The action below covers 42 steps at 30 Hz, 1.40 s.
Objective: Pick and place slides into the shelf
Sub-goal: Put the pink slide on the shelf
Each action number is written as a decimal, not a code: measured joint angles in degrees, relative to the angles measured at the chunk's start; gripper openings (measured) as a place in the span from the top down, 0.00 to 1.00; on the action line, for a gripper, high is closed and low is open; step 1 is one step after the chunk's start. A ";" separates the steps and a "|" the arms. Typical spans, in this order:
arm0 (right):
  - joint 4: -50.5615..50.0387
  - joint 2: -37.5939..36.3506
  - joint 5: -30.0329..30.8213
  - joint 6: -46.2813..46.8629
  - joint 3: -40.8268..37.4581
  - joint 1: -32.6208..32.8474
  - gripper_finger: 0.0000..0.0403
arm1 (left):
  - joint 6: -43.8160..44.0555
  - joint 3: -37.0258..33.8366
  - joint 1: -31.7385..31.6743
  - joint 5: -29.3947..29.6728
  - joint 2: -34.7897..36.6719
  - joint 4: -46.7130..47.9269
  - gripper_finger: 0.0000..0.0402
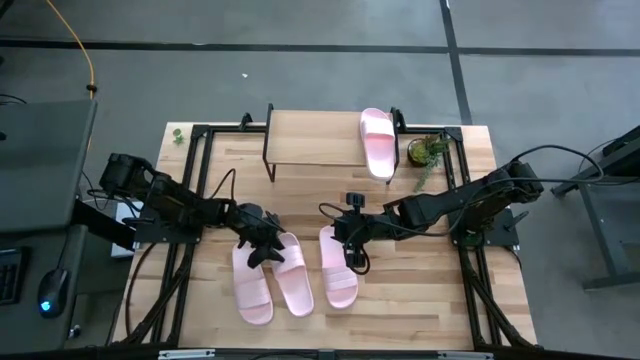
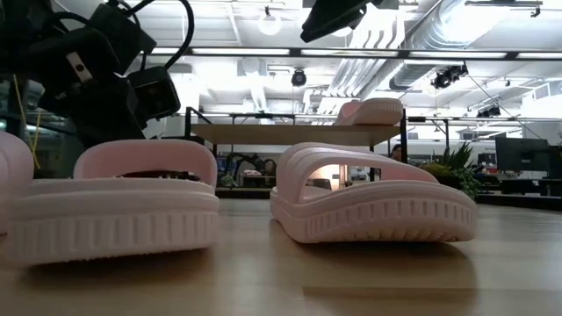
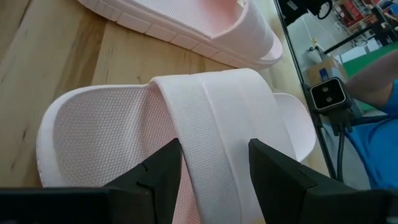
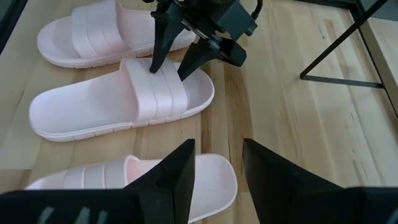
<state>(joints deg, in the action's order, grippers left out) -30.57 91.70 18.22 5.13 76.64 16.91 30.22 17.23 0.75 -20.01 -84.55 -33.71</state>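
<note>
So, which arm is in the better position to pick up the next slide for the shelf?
Probably left. The left gripper is open with its fingers astride the strap of the middle slide. The right gripper is open above the right slide, not yet around its strap. One slide already lies on the shelf.

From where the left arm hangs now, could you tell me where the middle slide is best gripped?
Take the middle slide by its ribbed strap, coming from above. The strap arches clear of the sole, giving the fingers a band to close across. The left hand is already open astride it.
</note>
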 joint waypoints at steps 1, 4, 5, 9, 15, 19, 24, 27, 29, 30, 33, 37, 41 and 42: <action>0.00 0.00 0.00 0.00 0.00 0.00 0.69 | 0.00 0.00 0.00 0.00 0.00 0.00 0.58; 0.00 0.00 0.00 0.00 0.00 0.00 0.69 | -0.02 0.00 0.00 0.00 0.00 -0.02 0.63; 0.00 0.01 0.00 0.00 0.00 0.01 0.69 | -0.02 0.00 0.00 0.00 0.00 -0.02 0.65; 0.00 0.02 0.00 0.00 0.00 0.00 0.69 | -0.11 -0.01 0.00 -0.98 0.00 -0.02 0.76; 0.00 0.00 0.00 -0.02 0.00 0.00 0.69 | -1.80 -0.02 0.02 -2.04 0.00 -0.09 0.93; 0.00 0.00 0.01 -0.18 0.00 0.00 0.69 | -2.74 -0.02 0.00 -2.25 0.00 -0.10 0.98; 0.00 0.00 0.02 -0.22 0.00 0.02 0.69 | -2.86 -0.04 0.00 -2.27 0.00 -1.20 0.98; 0.00 0.00 0.03 -1.08 0.00 0.00 0.69 | -2.92 -0.04 0.00 -2.96 0.00 -2.83 0.99; 0.00 0.01 0.09 -1.09 0.00 0.02 0.69 | -2.99 0.31 0.00 -3.58 0.00 -3.39 0.98; 0.00 0.00 0.47 -1.09 0.00 0.02 0.69 | -2.99 0.55 0.00 -3.61 0.00 -3.37 0.99; 0.00 0.00 2.02 -1.14 0.00 0.02 0.69 | -2.99 1.51 0.00 -3.85 0.00 -3.35 0.99; 0.00 0.00 2.99 -2.55 0.00 0.02 0.69 | -4.12 3.11 0.00 -5.54 0.00 -3.26 0.99; 0.00 0.00 3.22 -2.82 0.00 0.04 0.69 | -5.18 5.21 -0.02 -5.92 0.00 -0.78 0.99; 0.00 0.00 3.75 -2.84 0.00 0.16 0.69 | -5.74 5.81 -0.04 -5.92 0.00 0.25 0.99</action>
<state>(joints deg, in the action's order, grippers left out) -30.57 91.70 21.97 2.29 76.64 17.07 24.48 23.04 0.71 -25.93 -84.55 -33.46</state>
